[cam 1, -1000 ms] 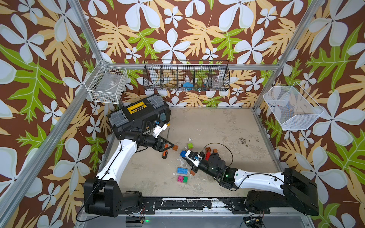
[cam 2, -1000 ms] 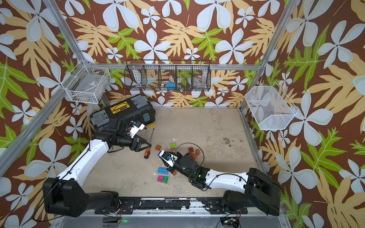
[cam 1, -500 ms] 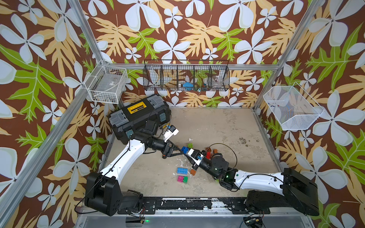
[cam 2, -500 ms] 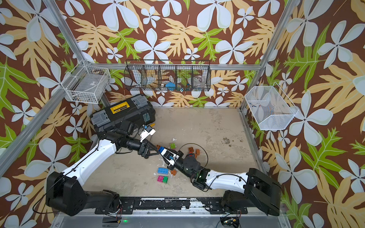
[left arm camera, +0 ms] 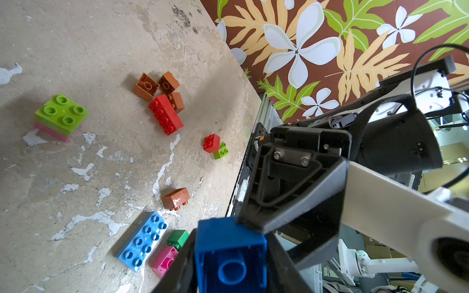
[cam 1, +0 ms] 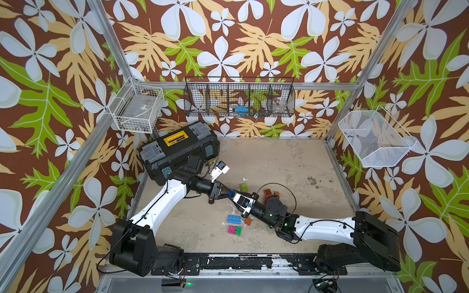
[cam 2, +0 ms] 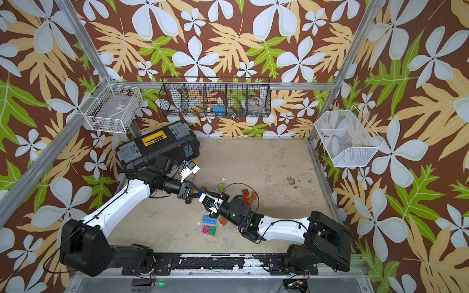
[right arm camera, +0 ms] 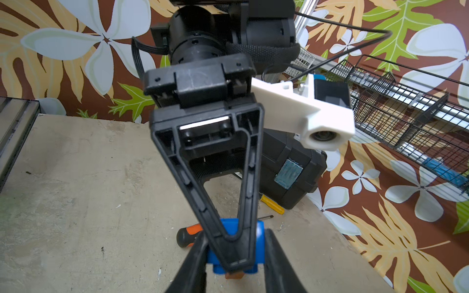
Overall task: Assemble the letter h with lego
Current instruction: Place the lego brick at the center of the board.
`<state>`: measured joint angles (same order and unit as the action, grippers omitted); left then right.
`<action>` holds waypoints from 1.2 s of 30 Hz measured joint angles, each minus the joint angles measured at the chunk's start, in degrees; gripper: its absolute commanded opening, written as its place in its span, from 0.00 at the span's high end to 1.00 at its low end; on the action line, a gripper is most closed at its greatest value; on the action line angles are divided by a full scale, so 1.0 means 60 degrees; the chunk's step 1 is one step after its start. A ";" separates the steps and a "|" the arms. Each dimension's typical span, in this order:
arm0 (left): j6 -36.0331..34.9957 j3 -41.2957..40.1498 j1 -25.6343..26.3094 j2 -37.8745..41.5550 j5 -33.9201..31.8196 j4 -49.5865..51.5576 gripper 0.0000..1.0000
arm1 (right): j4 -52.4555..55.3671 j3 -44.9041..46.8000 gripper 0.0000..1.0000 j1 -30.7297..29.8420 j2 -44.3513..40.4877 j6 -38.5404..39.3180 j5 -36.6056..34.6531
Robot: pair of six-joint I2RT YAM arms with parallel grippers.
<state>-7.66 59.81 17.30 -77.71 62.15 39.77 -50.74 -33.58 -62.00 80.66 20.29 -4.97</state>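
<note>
The left gripper [left arm camera: 229, 269] has its fingers [left arm camera: 177, 269] pressed onto the sides of a dark blue brick [left arm camera: 231, 253], whose hollow underside faces the left wrist camera. The right gripper [right arm camera: 233, 269] pinches the same brick [right arm camera: 259, 241] from the opposite side. Its fingers [right arm camera: 194, 263] flank the brick, and a sliver of orange-brown piece [right arm camera: 234, 276] shows against the brick's near edge. The two grippers meet tip to tip above the middle of the table [cam 1: 279, 157], and one right finger touches the brick's top corner.

The rest of the lego lies loose on the table. A long light-blue brick [left arm camera: 142, 241] lies just beside a joined pink-and-green pair [left arm camera: 170, 251], with a single orange-brown brick [left arm camera: 176, 199] near them. A small red-and-green pair [left arm camera: 215, 147] lies farther out. A long red brick [left arm camera: 166, 118] touches a cluster of orange-brown bricks [left arm camera: 156, 85]. A lime-green brick stacked on pink [left arm camera: 61, 114] stands apart.

An orange-handled screwdriver [right arm camera: 189, 234] lies under the grippers. A yellow-handled screwdriver [right arm camera: 272, 204] lies against the black toolbox [cam 1: 177, 149].
</note>
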 measured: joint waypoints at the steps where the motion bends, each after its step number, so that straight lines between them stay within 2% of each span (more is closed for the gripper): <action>1: 0.0011 0.0000 0.0000 0.0007 0.0004 0.0018 0.74 | 0.0000 0.0000 0.62 0.0000 0.0007 0.0018 0.0007; 3: -0.0007 -0.0015 0.0000 0.0025 0.0080 -0.0018 0.79 | -0.0015 0.0007 0.51 0.0004 0.0011 -0.0004 0.0011; 6: -0.0062 -0.0044 0.0018 0.0084 0.0229 -0.0015 0.82 | -0.0328 0.0251 0.42 -0.0007 -0.0095 0.0055 0.0011; 10: -0.0237 -0.0066 0.0018 0.0157 0.0525 0.0066 0.82 | -0.0798 0.0809 0.40 -0.0011 -0.0342 0.0302 0.0044; 16: -0.0499 -0.0076 0.0018 0.0200 0.0998 0.0219 0.82 | -0.1402 0.1027 0.44 -0.0007 -0.0408 0.0561 0.0087; 19: -0.0586 -0.0117 0.0018 0.0200 0.1118 0.0259 0.81 | -0.1792 0.1024 0.49 -0.0007 -0.0255 0.0648 0.0164; 23: -0.0696 -0.0197 0.0018 0.0186 0.1177 0.0251 0.80 | -0.2215 0.0929 0.61 -0.0033 0.0124 0.0608 0.0382; 29: -0.0692 -0.0197 -0.0004 0.0186 0.1235 0.0255 0.78 | -0.2448 0.0809 0.69 -0.0025 0.0404 0.0550 0.0517; 30: -0.0674 -0.0197 -0.0004 0.0186 0.1231 0.0255 0.75 | -0.2441 0.0809 0.69 -0.0029 0.0404 0.0546 0.0510; 31: -0.0674 -0.0197 -0.0011 0.0186 0.1235 0.0259 0.68 | -0.2433 0.0809 0.69 -0.0029 0.0404 0.0546 0.0506; 33: -0.0699 -0.0197 -0.0011 0.0182 0.1235 0.0262 0.36 | -0.2412 0.0831 0.69 -0.0025 0.0375 0.0535 0.0503; 36: -0.0809 0.0011 0.0000 0.0157 0.1122 0.0372 0.15 | -0.1869 0.0827 0.69 0.0044 0.0091 0.0189 0.0495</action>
<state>-12.51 59.88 17.30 -76.77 68.88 42.00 -61.95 -28.62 -61.73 81.21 21.43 -2.00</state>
